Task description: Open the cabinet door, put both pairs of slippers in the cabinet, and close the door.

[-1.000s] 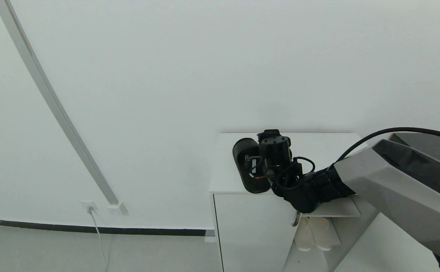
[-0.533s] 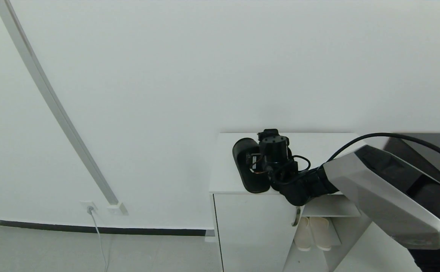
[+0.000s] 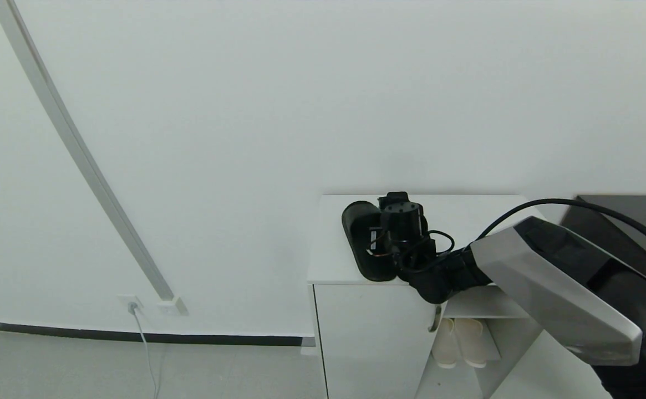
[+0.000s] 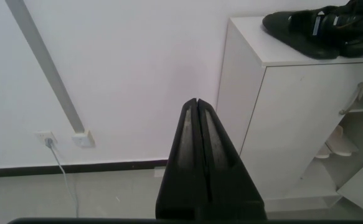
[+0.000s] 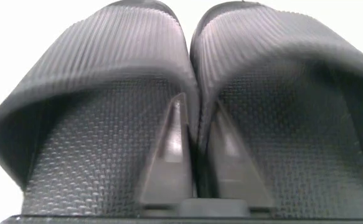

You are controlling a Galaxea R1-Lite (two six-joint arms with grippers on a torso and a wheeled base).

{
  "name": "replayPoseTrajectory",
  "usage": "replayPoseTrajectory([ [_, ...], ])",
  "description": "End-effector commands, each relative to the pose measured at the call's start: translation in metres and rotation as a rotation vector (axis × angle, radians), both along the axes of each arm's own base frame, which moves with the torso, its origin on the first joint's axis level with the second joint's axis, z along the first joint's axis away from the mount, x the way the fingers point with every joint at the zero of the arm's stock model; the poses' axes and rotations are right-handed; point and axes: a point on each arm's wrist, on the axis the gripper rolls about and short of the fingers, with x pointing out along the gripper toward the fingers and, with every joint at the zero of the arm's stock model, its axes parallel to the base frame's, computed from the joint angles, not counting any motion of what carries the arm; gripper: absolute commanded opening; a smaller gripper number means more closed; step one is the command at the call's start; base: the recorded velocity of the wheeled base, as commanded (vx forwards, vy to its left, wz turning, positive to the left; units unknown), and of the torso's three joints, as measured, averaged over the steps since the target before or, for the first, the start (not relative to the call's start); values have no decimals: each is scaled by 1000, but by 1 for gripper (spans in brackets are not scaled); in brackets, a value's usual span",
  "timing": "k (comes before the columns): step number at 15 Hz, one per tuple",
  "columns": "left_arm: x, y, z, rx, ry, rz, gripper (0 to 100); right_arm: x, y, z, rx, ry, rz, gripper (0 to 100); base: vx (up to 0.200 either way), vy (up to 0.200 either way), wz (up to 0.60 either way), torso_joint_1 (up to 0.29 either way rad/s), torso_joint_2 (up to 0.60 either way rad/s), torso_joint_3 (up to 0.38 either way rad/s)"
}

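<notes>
Cabinet [image 3: 467,221]: White unit against the wall. The right bay is exposed, with a shelf above its lower space. The left panel [image 3: 372,338] is shut.
Cabinet door [image 3: 522,377]: Swung out toward the robot's side. Risk: the right arm crosses above it, so a low descent could strike the door edge or push it partly shut.
Black slippers [image 3: 361,244]: This pair lies side by side on the cabinet top, near its left front corner, not yet inside. Risk: one slipper overhangs toward the front edge. A drag instead of a lift could tip it to the floor.
White slippers [image 3: 458,343]: Already in the lower right bay, toes inward. Risk: the incoming pair may land on them or knock them out if lowered into the same spot.
Right gripper [image 5: 198,124]: Jaws pinched on the two inner strap edges of the black slippers together. Risk: the hold is thin and the straps are flexible, so one slipper may slide free once lifted.
Left gripper [image 4: 197,109]: Jaws pressed together on nothing, held level, well apart from the cabinet. It is too far off to catch a dropped slipper.
</notes>
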Motion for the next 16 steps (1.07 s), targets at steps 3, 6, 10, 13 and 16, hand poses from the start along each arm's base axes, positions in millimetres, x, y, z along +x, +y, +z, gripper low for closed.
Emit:
replayPoseTrajectory([
  [3,0,0,0,0,-1,0,0,-6,-3,14,13,-13,-4,0,0,0,0,0,0,0],
  [6,0,0,0,0,-1,0,0,-35,-22,54,33,-43,11,0,0,0,0,0,0,0],
  [10,0,0,0,0,-1,0,0,-106,-67,84,50,-18,150,0,0,0,0,0,0,0],
  [13,0,0,0,2,-1,0,0,-158,-99,90,62,1,260,0,0,0,0,0,0,0],
  [16,0,0,0,2,-1,0,0,-182,-113,95,72,9,331,0,0,0,0,0,0,0],
])
